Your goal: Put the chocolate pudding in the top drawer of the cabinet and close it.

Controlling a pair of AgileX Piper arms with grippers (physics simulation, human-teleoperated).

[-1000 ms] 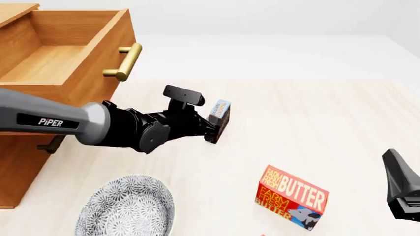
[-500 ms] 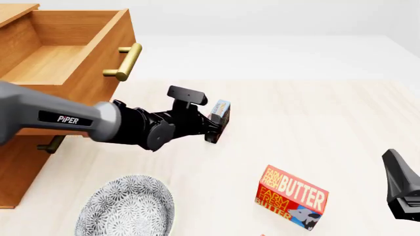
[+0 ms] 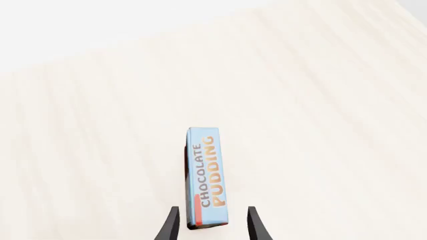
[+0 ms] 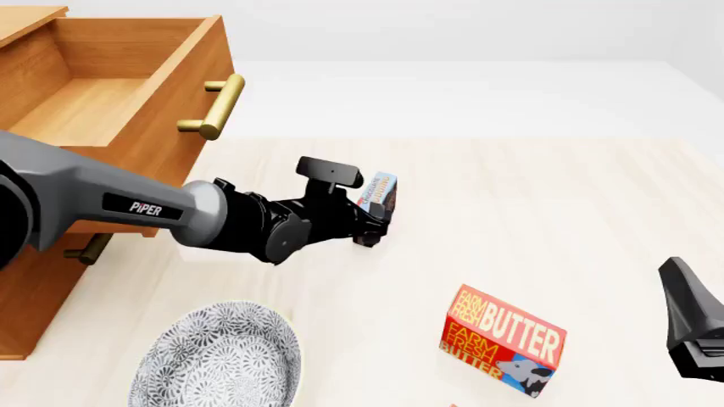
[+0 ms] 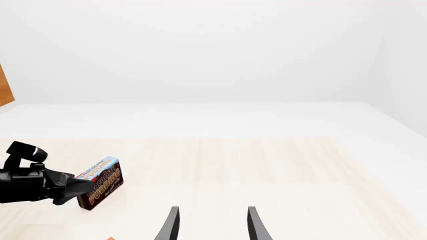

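I see the top drawer (image 4: 108, 97) pulled out of the cabinet (image 4: 34, 280), nothing visible inside. My left gripper (image 4: 371, 222) reaches for the chocolate pudding (image 4: 379, 197) right of the cabinet; the right gripper's (image 5: 210, 225) jaws stand apart, holding nothing.

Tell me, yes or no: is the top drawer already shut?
No, in the front view the top drawer stands pulled out of the cabinet, its bare wooden inside open to view.
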